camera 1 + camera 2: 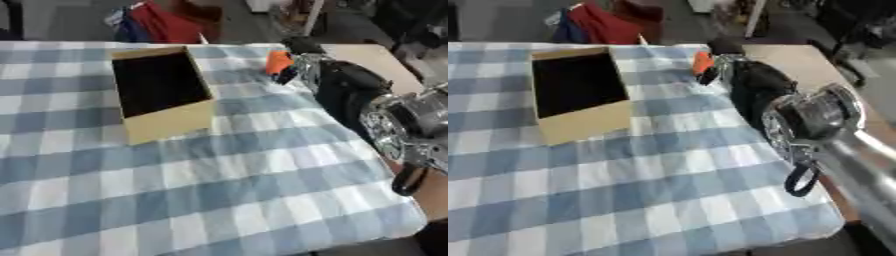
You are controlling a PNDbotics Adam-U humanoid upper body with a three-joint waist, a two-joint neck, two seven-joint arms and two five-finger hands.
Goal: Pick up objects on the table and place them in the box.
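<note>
Right hand [291, 64]: reaches out along the far right edge of the table, at the end of a black and silver arm that comes in from the lower right. The hand is blurred where it meets the orange object, so I cannot tell how far its fingers are curled or whether they have hold of it.

Orange object [278, 61]: small, bright orange, its shape unclear. It sits right at the hand's left side, touching it or overlapping it in both views. Whether it rests on the cloth or is lifted off it I cannot tell.

Cardboard box [172, 122]: open-topped, tan walls, dark inside. It stands well to the left of the hand and a little nearer the robot, turned slightly askew to the checks of the cloth. Nothing can be made out inside.

Tablecloth [219, 185]: blue and white check, spread over most of the table, reaching from under the hand out to the left and towards the robot.

Bare tabletop [802, 62]: light wood, just to the right of the hand, where the cloth ends.

Red and blue fabric [162, 22]: bunched up beyond the far edge of the table, off to the left of the hand.
</note>
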